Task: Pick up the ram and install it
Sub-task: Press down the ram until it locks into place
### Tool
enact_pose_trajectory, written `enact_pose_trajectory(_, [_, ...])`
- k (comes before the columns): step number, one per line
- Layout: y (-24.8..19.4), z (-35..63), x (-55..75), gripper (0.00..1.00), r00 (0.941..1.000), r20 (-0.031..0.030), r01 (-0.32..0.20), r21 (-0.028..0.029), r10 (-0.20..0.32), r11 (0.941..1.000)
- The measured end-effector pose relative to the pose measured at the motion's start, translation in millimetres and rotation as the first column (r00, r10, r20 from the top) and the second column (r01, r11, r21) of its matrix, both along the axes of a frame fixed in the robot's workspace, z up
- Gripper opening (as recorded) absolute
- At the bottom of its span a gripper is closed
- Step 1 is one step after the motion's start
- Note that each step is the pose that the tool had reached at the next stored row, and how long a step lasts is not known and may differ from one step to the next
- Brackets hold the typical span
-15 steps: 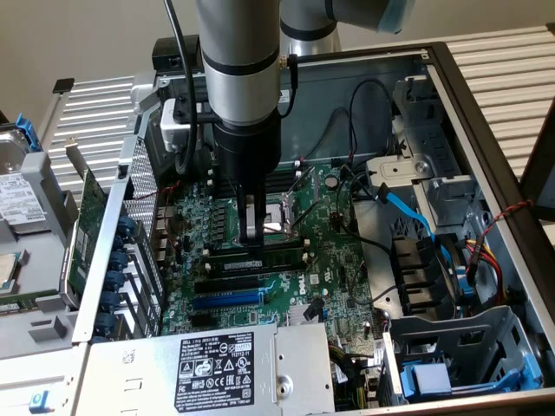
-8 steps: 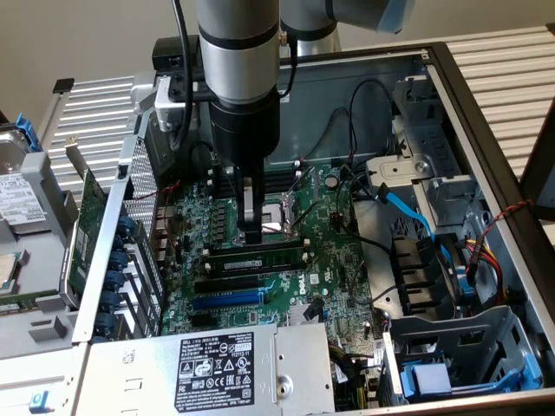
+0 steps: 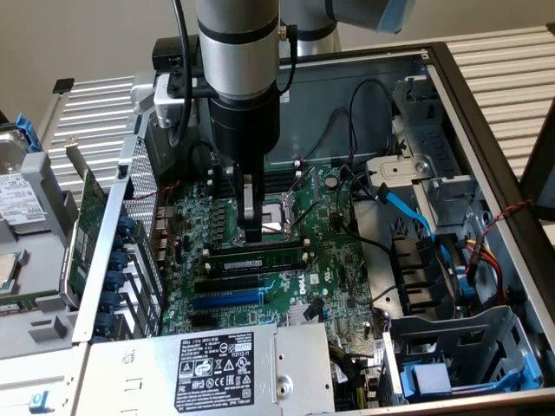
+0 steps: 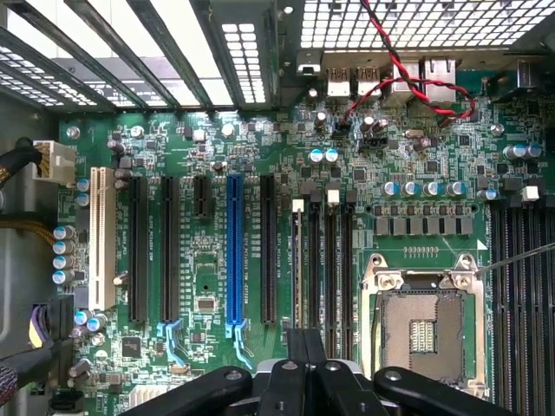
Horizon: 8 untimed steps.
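The ram (image 3: 260, 256), a long green stick with black chips, stands on edge in a memory slot beside the CPU socket (image 3: 279, 222) of the open computer's motherboard. My gripper (image 3: 251, 232) hangs straight down over the ram's middle with its fingers shut together and nothing held between them. Whether the tips touch the ram's top edge I cannot tell. In the wrist view the shut gripper (image 4: 303, 340) sits over the thin edge of the ram (image 4: 299, 260), which runs between black slots with white end clips.
Inside the case are a blue expansion slot (image 3: 227, 299), the power supply (image 3: 217, 364), a blue cable (image 3: 408, 212) and drive cages at the exterior view's right. Red and black wires (image 4: 408, 87) cross near the rear ports. A green card (image 3: 87, 225) leans outside the case wall.
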State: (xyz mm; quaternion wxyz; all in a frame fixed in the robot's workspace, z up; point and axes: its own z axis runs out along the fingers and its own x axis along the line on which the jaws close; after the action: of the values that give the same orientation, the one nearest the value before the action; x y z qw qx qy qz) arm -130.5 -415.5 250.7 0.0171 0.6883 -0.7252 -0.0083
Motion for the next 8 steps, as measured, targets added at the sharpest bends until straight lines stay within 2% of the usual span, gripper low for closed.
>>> enact_pose_trajectory(3, [0.0,0.0,0.0,0.1,1.0,-0.0001,0.002,-0.0001,-0.002,1.0])
enact_pose_trajectory(8, [0.0,0.1,0.0,0.1,0.997,-0.0001,0.078,-0.0001,-0.078,0.997])
